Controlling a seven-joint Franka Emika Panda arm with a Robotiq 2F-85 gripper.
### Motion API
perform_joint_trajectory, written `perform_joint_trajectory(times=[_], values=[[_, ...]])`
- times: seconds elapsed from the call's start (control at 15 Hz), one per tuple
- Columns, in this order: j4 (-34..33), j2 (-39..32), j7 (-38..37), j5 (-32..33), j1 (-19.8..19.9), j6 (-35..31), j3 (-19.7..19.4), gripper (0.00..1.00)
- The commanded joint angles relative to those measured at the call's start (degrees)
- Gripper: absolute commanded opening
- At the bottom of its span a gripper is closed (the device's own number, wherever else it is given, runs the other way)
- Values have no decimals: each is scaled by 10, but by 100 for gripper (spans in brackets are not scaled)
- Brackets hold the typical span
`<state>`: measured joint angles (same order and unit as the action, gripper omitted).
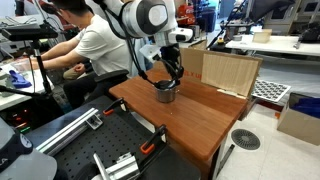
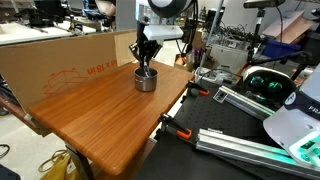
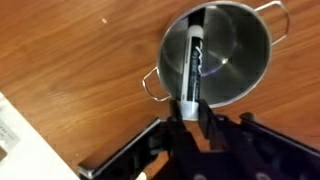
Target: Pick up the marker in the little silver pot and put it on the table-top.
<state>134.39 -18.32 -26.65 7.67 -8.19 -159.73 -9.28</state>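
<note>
Reddish-brown surface [image 1: 205, 118] in an exterior view bears one silver pot [image 1: 165, 94], one tool [image 1: 174, 74] just above it. In an exterior view the pot [image 2: 146, 82] stands alone. Wrist view: one dark marker [image 3: 193, 55] slants inside the pot, its near end pinched by the tool

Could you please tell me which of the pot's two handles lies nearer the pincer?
The handle beside the gripped end of the marker; the other handle sits across the pot, away from the pincer.
</note>
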Motion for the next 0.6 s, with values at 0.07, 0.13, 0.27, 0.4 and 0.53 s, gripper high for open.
perform_joint_trajectory(times=[0.07,0.13,0.27,0.4,0.53], values=[[-2,0,-5,0,-8,6,-1,5],[0,5,1,-6,-4,6,3,6],[8,23,16,-27,7,7,17,6],[15,50,31,-56,20,10,33,6],[26,84,48,-83,28,0,46,6]])
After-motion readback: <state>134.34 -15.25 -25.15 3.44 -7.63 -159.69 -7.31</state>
